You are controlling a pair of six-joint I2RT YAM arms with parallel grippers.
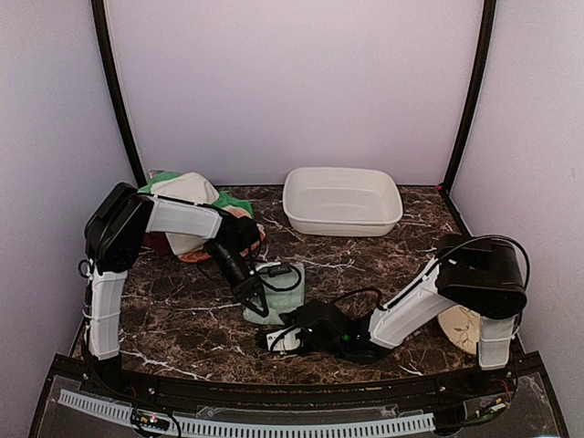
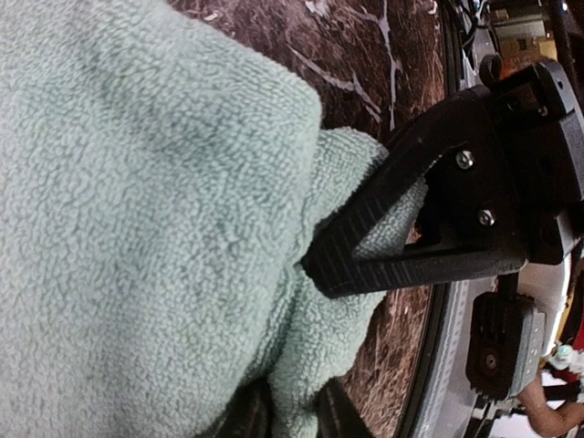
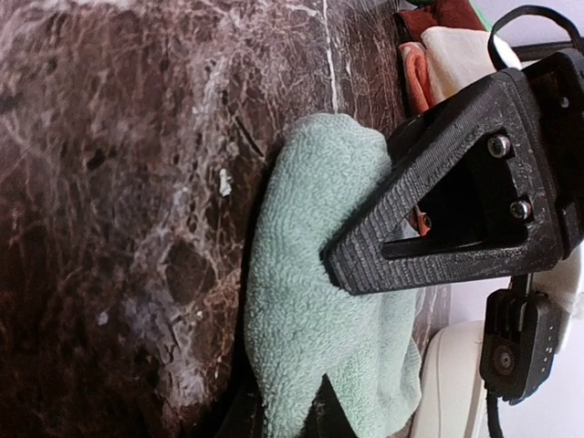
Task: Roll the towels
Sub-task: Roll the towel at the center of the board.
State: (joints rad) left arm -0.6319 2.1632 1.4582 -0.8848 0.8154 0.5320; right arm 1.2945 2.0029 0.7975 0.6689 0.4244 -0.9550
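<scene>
Left tool (image 2: 297, 338) pinches a fold of the green towel (image 2: 137, 228), jaws nearly closed; right tool (image 3: 306, 333) grips it likewise from the opposite side. It lies on the desk (image 3: 109, 182) between them, other towels (image 1: 187, 196) heaped behind the left tool.

Sage-green towel (image 1: 281, 308) bunched mid-table, other towels (image 1: 187, 193) heaped far-left

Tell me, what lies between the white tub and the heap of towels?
Between the white tub and the heap of towels there is only bare marble tabletop, seen in the top view.
</scene>
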